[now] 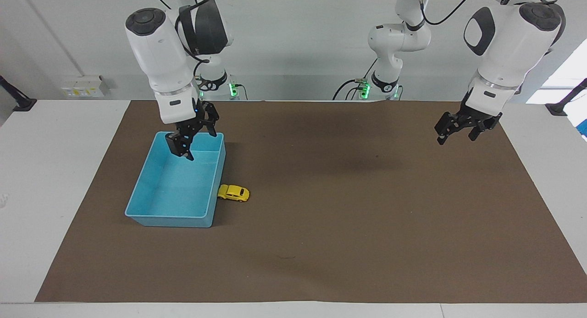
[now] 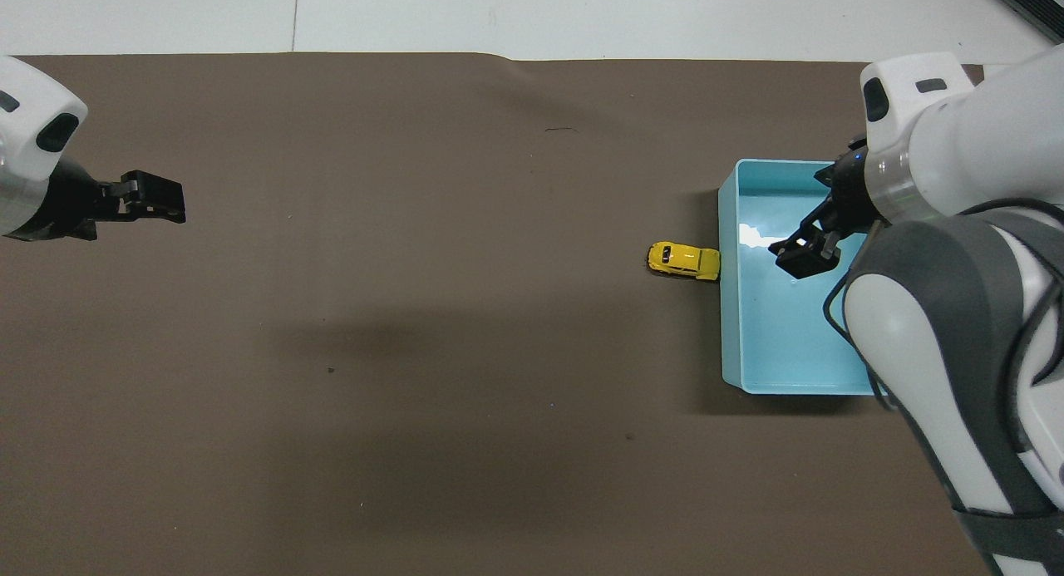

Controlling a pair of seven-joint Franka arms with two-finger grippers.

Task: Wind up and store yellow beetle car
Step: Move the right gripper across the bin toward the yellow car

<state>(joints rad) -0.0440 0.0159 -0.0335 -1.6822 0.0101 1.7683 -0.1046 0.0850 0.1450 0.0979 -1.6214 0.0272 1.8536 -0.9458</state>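
While hovering over blue bin, right gripper wide, empty; advising squaring jaws across yellow beetle car at bin's 3 o'clock wall; left gripper waiting, wide.

A white table carries a brown mat, on which a blue bin sits with the yellow beetle car touching its wall at 3 o'clock in the facing view.

Right gripper over bin, above the part nearest the robots. Bin on mat, toward right arm's end. Yellow beetle car on mat, touching the bin wall that faces the left arm's end, outside bin. Left gripper over mat, well apart from both.
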